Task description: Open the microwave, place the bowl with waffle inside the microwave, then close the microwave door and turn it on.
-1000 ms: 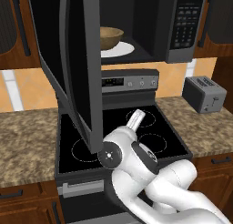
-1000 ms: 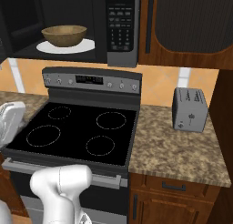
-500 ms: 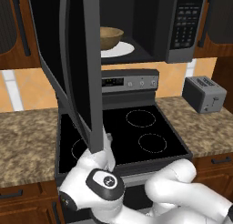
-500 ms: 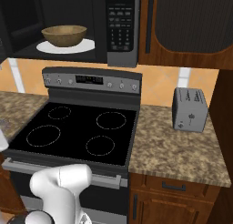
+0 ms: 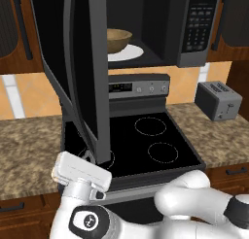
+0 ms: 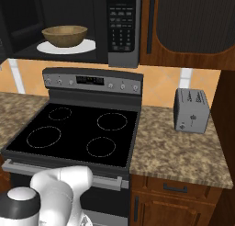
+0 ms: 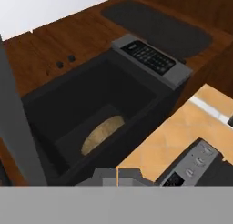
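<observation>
Right base view, bowl (image 6: 64,36) on plate (image 6: 66,47) inside microwave (image 6: 92,25), hand state unclear.

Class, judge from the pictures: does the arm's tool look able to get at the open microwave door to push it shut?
Probably yes: the black glass microwave door hangs wide open above the stove, right beside the white arm, with nothing between them.

We see the arm's hand (image 5: 80,176) swing from beside the stove's right burners, down across the front edge, to sit low at the left, just under the open microwave door (image 5: 82,82). In the right base view the white wrist that showed at the left edge is gone; a round white-and-black joint now shows at the bottom left.
</observation>
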